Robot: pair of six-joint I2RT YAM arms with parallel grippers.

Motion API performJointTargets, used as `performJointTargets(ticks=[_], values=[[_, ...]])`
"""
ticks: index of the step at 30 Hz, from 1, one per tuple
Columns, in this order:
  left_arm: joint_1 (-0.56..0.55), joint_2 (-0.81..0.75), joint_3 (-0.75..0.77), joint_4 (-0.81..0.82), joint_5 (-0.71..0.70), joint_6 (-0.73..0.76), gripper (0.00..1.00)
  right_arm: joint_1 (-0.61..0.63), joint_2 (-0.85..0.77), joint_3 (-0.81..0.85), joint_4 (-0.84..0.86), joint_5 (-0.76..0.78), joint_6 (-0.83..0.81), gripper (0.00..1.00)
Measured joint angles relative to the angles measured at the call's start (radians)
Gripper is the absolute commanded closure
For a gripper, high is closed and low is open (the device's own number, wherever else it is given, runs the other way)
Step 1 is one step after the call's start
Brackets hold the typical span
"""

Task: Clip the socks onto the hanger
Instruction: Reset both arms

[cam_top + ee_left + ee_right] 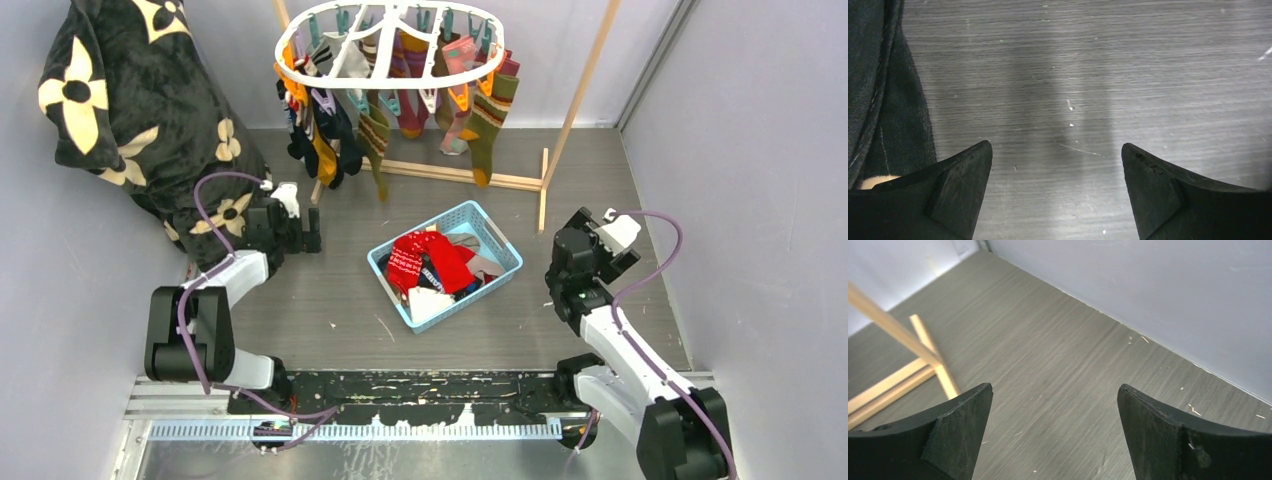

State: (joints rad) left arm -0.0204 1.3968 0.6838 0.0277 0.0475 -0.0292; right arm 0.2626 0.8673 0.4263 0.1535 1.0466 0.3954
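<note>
Two pincers, and we find both spread wide with nothing between the fingers. The left pincer [308, 240] [1057, 150] sits low over the bare grey worktop [330, 290], just beside the black flowered blanket [130, 90] [878, 100]. The right pincer [588, 222] [1055, 390] is at the far right, facing the foot of the wooden rack [580, 100] [898, 335] and the wall.

Between them we see a heap of loose socks [430, 262], red ones uppermost, in the light blue basket [495, 232], well apart from either pincer. Further back, the white hanger [345, 55] hangs from the rack with many more socks clipped round its ring, nearer the left pincer than the right, touched by neither.
</note>
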Motion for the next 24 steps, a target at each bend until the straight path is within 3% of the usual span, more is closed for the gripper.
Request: performJointTargets(ticks=[9, 19, 24], values=[[0.010, 0.105, -0.092, 0.274, -0.085, -0.024, 0.00, -0.133, 0.150, -0.090, 0.127, -0.028, -0.001, 0.00], [0.010, 0.122, -0.188, 0.513, -0.106, -0.049, 0.00, -0.158, 0.290, -0.197, 0.396, -0.126, -0.026, 0.00], [0.010, 0.146, -0.343, 0.755, -0.085, -0.049, 0.00, -0.162, 0.354, -0.217, 0.553, -0.171, -0.048, 0.00]])
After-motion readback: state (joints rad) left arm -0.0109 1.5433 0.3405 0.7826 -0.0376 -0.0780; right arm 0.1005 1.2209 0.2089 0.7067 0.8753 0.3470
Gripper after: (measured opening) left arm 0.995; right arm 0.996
